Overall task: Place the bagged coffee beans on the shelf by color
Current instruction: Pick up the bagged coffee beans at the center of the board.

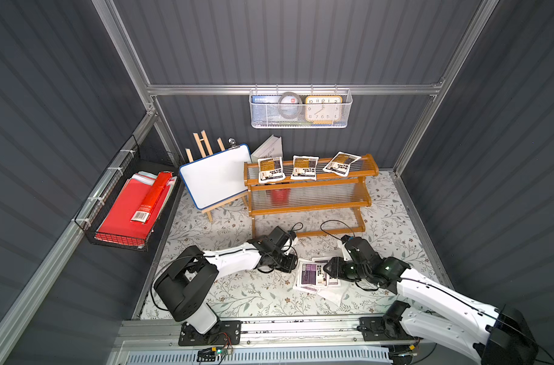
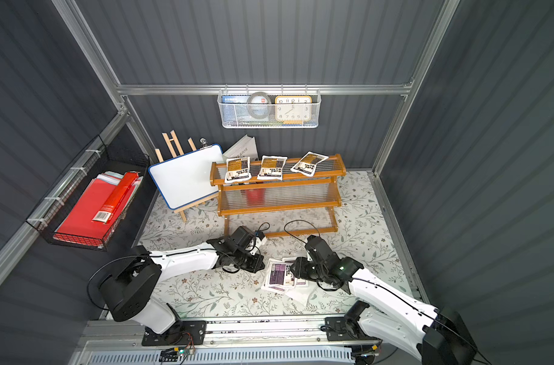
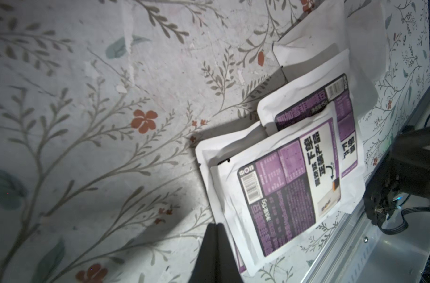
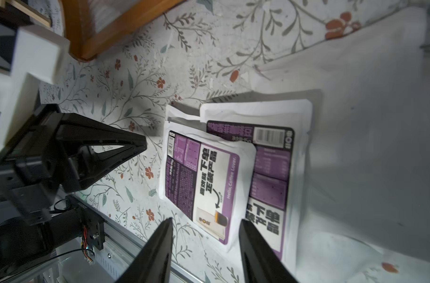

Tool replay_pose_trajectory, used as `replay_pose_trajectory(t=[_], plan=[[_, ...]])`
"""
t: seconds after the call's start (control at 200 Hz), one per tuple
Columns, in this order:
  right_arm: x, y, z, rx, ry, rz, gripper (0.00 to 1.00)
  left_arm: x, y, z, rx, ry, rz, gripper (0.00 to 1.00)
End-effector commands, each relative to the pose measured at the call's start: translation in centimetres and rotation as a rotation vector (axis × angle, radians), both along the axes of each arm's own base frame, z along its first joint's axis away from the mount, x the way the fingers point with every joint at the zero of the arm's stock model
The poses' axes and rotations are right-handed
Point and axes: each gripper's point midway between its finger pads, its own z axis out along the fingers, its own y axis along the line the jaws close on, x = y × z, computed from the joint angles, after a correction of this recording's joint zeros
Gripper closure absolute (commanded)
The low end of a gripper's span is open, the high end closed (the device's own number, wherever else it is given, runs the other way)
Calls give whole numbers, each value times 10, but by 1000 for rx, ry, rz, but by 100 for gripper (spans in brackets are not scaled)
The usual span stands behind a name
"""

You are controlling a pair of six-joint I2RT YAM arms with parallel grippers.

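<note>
Three orange-brown-labelled bagged coffee beans (image 1: 304,167) lie along the top tier of the shelf (image 1: 310,207) (image 2: 278,207). A pile of purple-labelled bags (image 1: 310,275) (image 2: 280,275) lies on the floral table in front of it. The top purple bag (image 4: 204,176) (image 3: 294,186) overlaps a second one (image 4: 270,171) (image 3: 331,110). My left gripper (image 1: 292,268) (image 3: 216,224) (image 4: 142,145) is shut with nothing in it, just beside the pile's left edge. My right gripper (image 1: 326,269) (image 4: 206,221) hangs open low over the near corner of the top purple bag.
White bags (image 1: 330,294) (image 4: 368,122) lie face down under and beside the pile. A whiteboard on an easel (image 1: 215,177) stands left of the shelf, with a book (image 1: 269,148) behind. A black wire basket (image 1: 127,205) hangs on the left wall, a white one (image 1: 301,109) at the back.
</note>
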Motion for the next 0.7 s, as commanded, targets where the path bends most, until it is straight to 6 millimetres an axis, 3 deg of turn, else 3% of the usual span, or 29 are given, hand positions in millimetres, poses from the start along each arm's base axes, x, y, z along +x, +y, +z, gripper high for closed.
replay_pose_trajectory(t=[0.0, 0.27, 0.46, 0.625, 0.695], plan=[[-6, 2, -10, 29, 35, -20, 51, 6, -13, 4, -26, -11, -28, 100], [-9, 4, -28, 63, 44, -19, 51, -1, -20, -19, 7, 35, -69, 100], [-3, 21, -21, 156, 5, 13, 52, -7, -15, -38, 49, 71, -81, 100], [6, 35, -7, 214, -48, 38, 67, -11, -13, -44, 68, 80, -91, 100], [8, 39, 0, 233, -68, 50, 78, -12, -12, -45, 70, 81, -93, 100]])
